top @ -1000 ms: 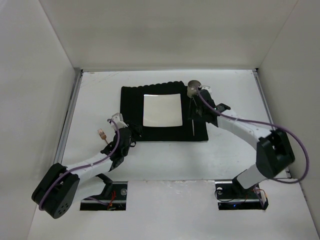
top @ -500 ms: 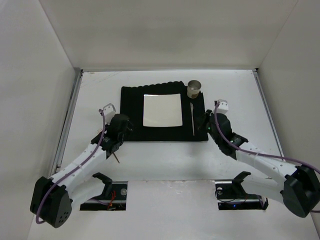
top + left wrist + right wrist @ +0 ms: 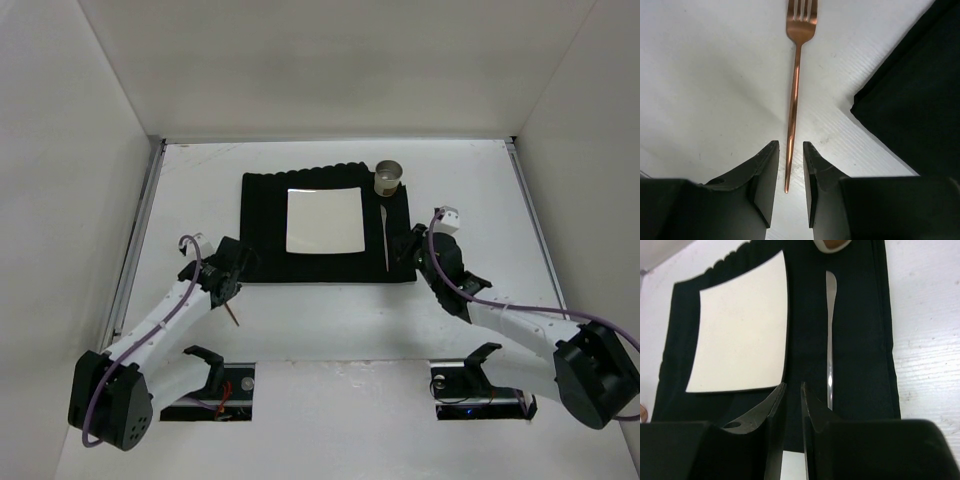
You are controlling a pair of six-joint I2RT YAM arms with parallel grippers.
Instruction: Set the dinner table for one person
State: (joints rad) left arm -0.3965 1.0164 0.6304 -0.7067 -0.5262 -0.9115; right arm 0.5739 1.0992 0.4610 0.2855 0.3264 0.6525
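Finding 1, left claw. My left gripper is low over the dinner table, the large matte white tabletop that carries everything else in view. Its two black fingers stand slightly parted, with a narrow gap between them. The end of the handle of a slim copper-coloured metal fork lies in that gap. As far as I can see it touches neither finger. The fork rests flat on the bare table with its tines pointing away from my claw. It is off the black ribbed rectangular cloth mat, just beside the mat's near left corner.

Finding 2, right claw. My right gripper hovers at the right edge of the mat. Its fingers are drawn almost together with only a thin slit showing, and nothing is between them.

Finding 3, the setting. A glossy white square plate sits on the middle of the mat. A thin silver table knife lies on the mat to the right of the plate, parallel to its edge and apart from it. A small round grey cup stands upright on the mat's far right corner, just beyond the knife's far end.
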